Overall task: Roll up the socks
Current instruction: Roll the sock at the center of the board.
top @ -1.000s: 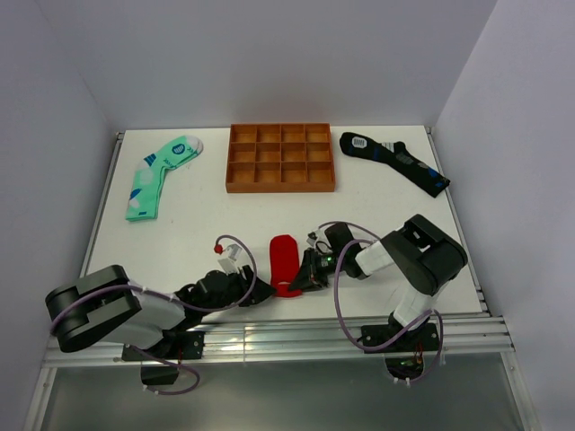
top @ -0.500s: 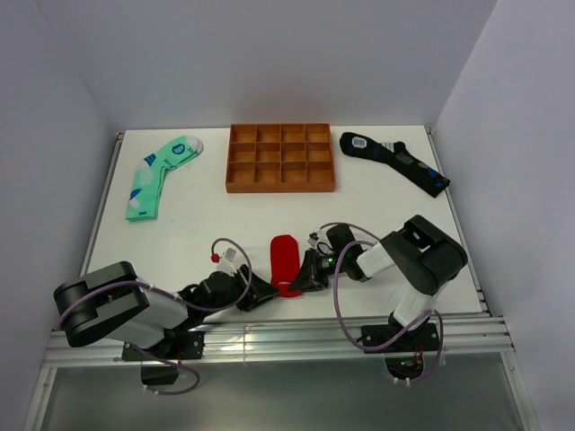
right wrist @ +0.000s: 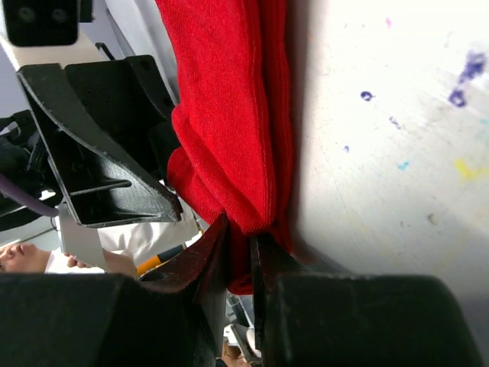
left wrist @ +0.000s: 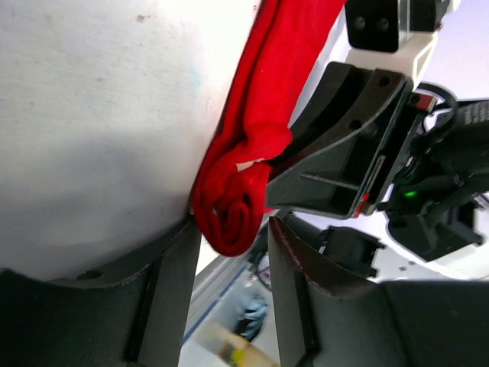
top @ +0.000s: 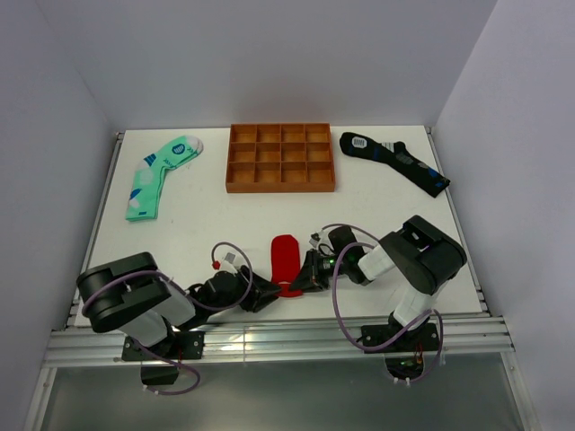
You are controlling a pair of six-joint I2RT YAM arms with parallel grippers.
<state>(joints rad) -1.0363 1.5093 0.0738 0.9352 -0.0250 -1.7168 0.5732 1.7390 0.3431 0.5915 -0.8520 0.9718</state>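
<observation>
No writing can be read. The mint-green sock (top: 157, 175) carries a dark round badge with pale marks and the black sock (top: 395, 160) a white patch with lines, both too small to make out.

There are three socks, one tray and two arms. The tray (top: 280, 187), orange-brown with twelve compartments in three rows of four, sits at the far middle of the white surface (top: 207, 224). The mint-green sock lies far left and the black one, with blue patches, far right. The red sock (top: 284, 256) lies near the middle, pointing near to far, and its near end is curled into a small roll.

The left claw (left wrist: 233, 223) is spread, with the roll's tip between its fingertips. The roll touches one finger and there is a sliver of gap at the other. The right claw (right wrist: 238, 229) is pinched closed on a fold of the red sock beside the roll.

Since a second ago the left arm (top: 135, 296) has swung its bulk to the right and its claw has slid closer to the roll. The right arm (top: 413, 256) and all three socks lie as they did.
</observation>
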